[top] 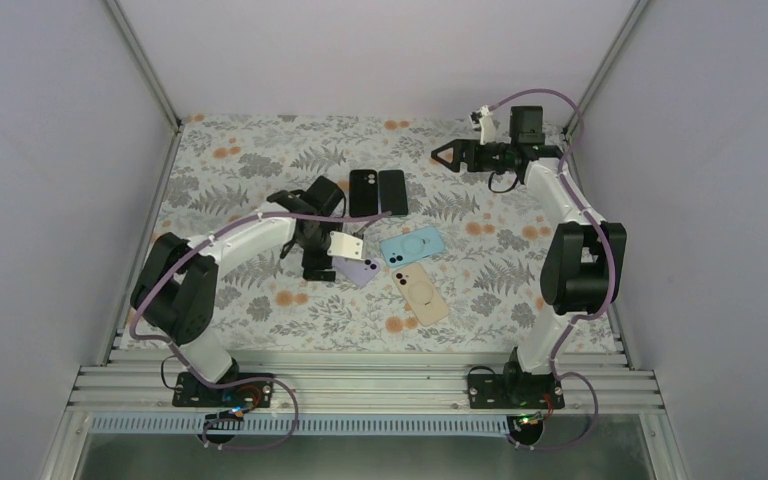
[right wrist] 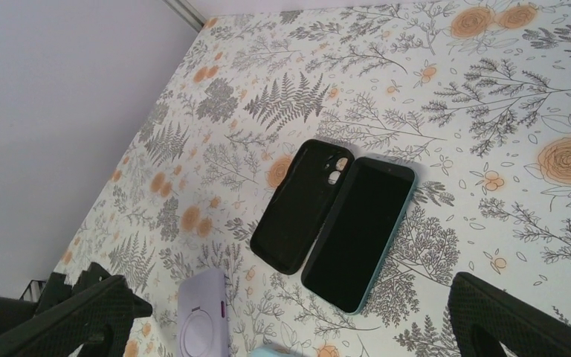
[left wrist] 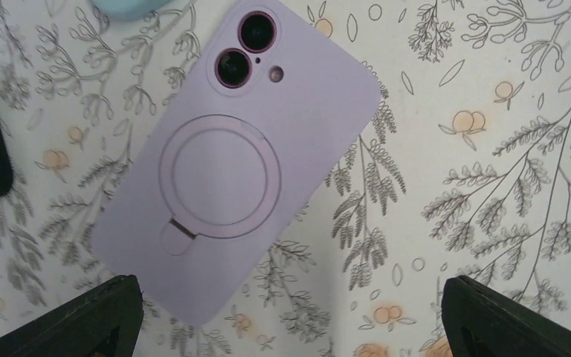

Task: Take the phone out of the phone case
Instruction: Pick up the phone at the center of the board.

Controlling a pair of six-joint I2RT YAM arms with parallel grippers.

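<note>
Pale grey walls (top: pixel 50 150) enclosed a table (top: pixel 250 170) covered in a cloth printed with grey ferns and orange flowers. Two white and black robot arms rose from the near edge.

The left arm (top: pixel 245 238) reached to the middle of the table. The right arm (top: pixel 565 205) stood tall and bent toward the far right corner.

The left gripper (top: pixel 317 264) hung over the far left end of a lilac case (top: pixel 358 269). Its fingers (left wrist: pixel 82 323) were spread wide with nothing between them. In the left wrist view they sat in the bottom corners, the left one just beside that same end of the case; contact could not be told.

The right gripper (top: pixel 444 154) was raised well away from the phones, its fingers (right wrist: pixel 517 320) also wide apart and empty.

Five flat items lay at the centre. The lilac case (left wrist: pixel 230 167) lay back up and tilted, with a phone inside it. Its two camera lenses (left wrist: pixel 245 48) showed through the cutout, and a round ring stand (left wrist: pixel 219 176) lay flat on the back.

Just beside it lay a blue cased phone (top: pixel 412 246) and a beige cased phone (top: pixel 421 293), both back up.

Farther back, an empty black case (right wrist: pixel 302 206) lay open side up. It touched the long edge of a bare phone (right wrist: pixel 358 232), which lay dark screen up with a teal rim.
</note>
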